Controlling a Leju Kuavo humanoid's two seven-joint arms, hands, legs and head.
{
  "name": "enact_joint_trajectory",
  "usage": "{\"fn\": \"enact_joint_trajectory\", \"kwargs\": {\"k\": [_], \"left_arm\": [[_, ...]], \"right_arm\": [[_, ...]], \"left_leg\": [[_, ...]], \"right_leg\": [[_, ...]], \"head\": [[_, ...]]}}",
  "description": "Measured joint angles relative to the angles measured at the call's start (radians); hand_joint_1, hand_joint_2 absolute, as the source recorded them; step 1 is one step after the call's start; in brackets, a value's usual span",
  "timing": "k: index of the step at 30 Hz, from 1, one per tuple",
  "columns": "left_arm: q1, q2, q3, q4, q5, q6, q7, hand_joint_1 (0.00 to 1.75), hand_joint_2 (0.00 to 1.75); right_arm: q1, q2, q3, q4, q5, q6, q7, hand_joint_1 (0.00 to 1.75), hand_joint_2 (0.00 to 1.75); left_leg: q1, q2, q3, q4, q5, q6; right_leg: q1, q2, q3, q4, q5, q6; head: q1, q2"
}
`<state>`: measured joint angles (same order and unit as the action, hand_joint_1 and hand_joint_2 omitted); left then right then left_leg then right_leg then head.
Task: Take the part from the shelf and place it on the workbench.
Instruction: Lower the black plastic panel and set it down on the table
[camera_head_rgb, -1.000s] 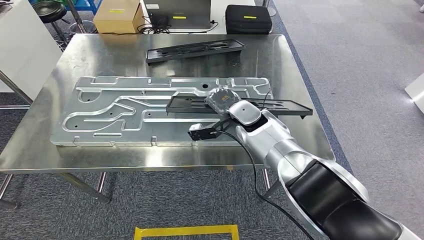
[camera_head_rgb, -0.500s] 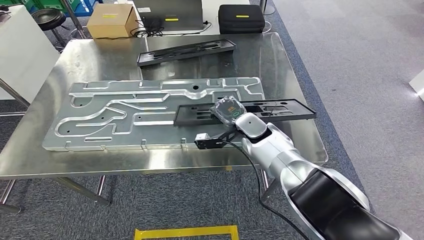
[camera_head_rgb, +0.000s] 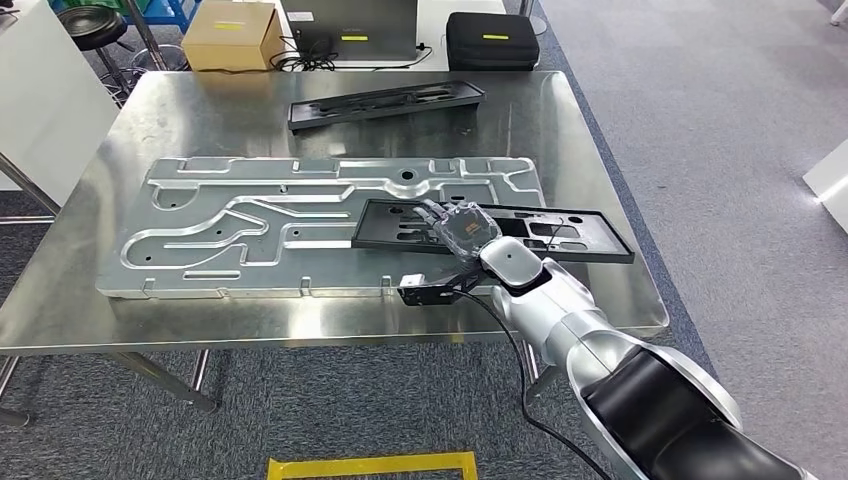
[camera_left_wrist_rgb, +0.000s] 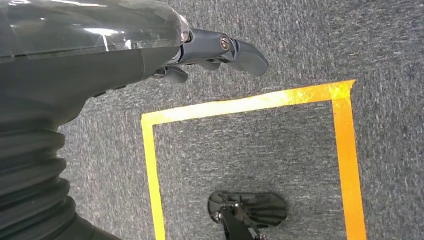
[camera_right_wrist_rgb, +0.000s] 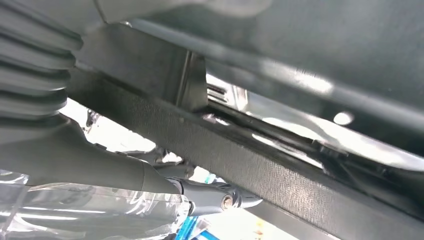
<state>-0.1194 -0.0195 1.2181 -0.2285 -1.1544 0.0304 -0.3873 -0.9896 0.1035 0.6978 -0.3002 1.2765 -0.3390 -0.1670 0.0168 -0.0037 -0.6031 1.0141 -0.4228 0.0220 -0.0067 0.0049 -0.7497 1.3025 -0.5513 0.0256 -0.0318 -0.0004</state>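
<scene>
- My right hand (camera_head_rgb: 462, 228) is open over the long black part (camera_head_rgb: 495, 229) near its middle, no longer gripping it
- The part lies flat, long axis across the tabletop (camera_head_rgb: 600, 180), partly over the grooved metal plate (camera_head_rgb: 250, 220)
- My left hand (camera_left_wrist_rgb: 150, 45) hangs over the carpet, fingers loose, holding nothing

Beyond my steel table's far edge I see a brown cardboard box (camera_head_rgb: 233, 34), a black zippered case (camera_head_rgb: 491, 39) and a round black stool (camera_head_rgb: 92, 20). Yellow floor tape (camera_left_wrist_rgb: 250, 106) frames grey carpet.
</scene>
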Motion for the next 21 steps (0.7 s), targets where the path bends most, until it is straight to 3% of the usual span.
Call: {"fn": "enact_joint_trajectory", "kwargs": {"k": [1,3,5,8,10,13,14,15,16,19,21], "left_arm": [[0.000,0.000,0.000,0.000,0.002,0.001,0.000,0.00,0.00],[0.000,0.000,0.000,0.000,0.004,0.003,0.000,0.00,0.00],[0.000,-0.001,0.000,0.000,0.006,0.005,0.000,0.00,0.00],[0.003,-0.001,0.000,0.000,0.011,0.011,0.000,0.00,0.00],[0.004,-0.001,0.000,0.000,0.012,0.014,-0.001,0.00,0.00],[0.005,0.000,0.000,0.000,0.013,0.018,-0.001,0.00,0.00],[0.007,0.000,0.000,0.000,0.014,0.018,-0.001,0.00,0.00],[0.008,0.000,0.000,0.000,0.015,0.018,0.000,0.00,0.00],[0.009,0.000,0.000,0.000,0.018,0.019,0.000,0.00,0.00],[0.008,0.002,0.000,0.000,0.028,0.018,0.000,0.00,0.00],[0.008,0.003,0.001,0.000,0.034,0.018,-0.001,0.00,0.00]], "right_arm": [[0.001,0.000,-0.003,0.000,0.003,-0.004,-0.001,0.00,0.00],[-0.002,0.000,-0.010,-0.001,0.006,-0.016,-0.001,0.00,0.00],[-0.005,0.001,-0.019,-0.003,0.012,-0.047,-0.001,0.00,0.00],[-0.007,0.002,-0.033,-0.013,0.019,-0.115,0.000,0.00,0.00],[-0.012,0.004,-0.041,-0.022,0.020,-0.141,0.000,0.00,0.00],[-0.016,0.007,-0.045,-0.029,0.024,-0.167,-0.006,0.00,0.00],[-0.014,0.008,-0.047,-0.032,0.026,-0.184,-0.012,0.00,0.00],[-0.013,0.009,-0.050,-0.038,0.026,-0.205,-0.020,0.00,0.00],[-0.013,0.010,-0.055,-0.048,0.027,-0.229,-0.030,0.00,0.00],[-0.019,0.014,-0.078,-0.101,0.032,-0.286,-0.056,0.00,0.00],[-0.016,0.012,-0.098,-0.151,0.024,-0.309,-0.077,0.00,0.00]], "left_leg": [[0.000,-0.001,0.001,0.000,0.000,-0.001],[-0.001,-0.002,0.003,0.001,-0.002,-0.004],[-0.004,-0.003,0.003,0.001,-0.004,-0.012],[-0.004,-0.003,0.005,-0.001,-0.006,-0.028],[-0.004,-0.002,-0.009,0.036,-0.034,-0.037],[-0.002,-0.002,-0.094,0.220,-0.123,-0.048],[-0.001,-0.002,-0.118,0.268,-0.137,-0.051],[-0.001,-0.002,-0.127,0.283,-0.133,-0.053],[0.000,-0.001,-0.115,0.256,-0.109,-0.054],[0.001,0.000,-0.021,0.060,-0.017,-0.047],[-0.003,-0.001,0.005,0.006,-0.008,-0.037]], "right_leg": [[0.000,0.000,0.016,-0.037,0.028,-0.003],[0.003,0.000,0.085,-0.181,0.096,-0.014],[0.009,0.000,0.131,-0.275,0.126,-0.024],[0.010,-0.001,0.138,-0.294,0.129,-0.036],[0.004,-0.002,0.145,-0.305,0.134,-0.047],[0.004,-0.004,0.149,-0.309,0.134,-0.057],[0.005,-0.004,0.149,-0.308,0.133,-0.058],[0.005,-0.004,0.150,-0.307,0.133,-0.058],[0.005,-0.003,0.150,-0.305,0.131,-0.057],[0.007,0.000,0.150,-0.293,0.122,-0.048],[0.010,0.001,0.147,-0.288,0.118,-0.039]], "head": [[0.000,0.000],[0.000,0.000],[0.000,0.000],[0.000,0.000],[0.000,0.000],[0.000,0.000],[0.000,0.000],[0.000,0.000],[0.000,0.000],[0.000,0.000],[0.000,0.000]]}}
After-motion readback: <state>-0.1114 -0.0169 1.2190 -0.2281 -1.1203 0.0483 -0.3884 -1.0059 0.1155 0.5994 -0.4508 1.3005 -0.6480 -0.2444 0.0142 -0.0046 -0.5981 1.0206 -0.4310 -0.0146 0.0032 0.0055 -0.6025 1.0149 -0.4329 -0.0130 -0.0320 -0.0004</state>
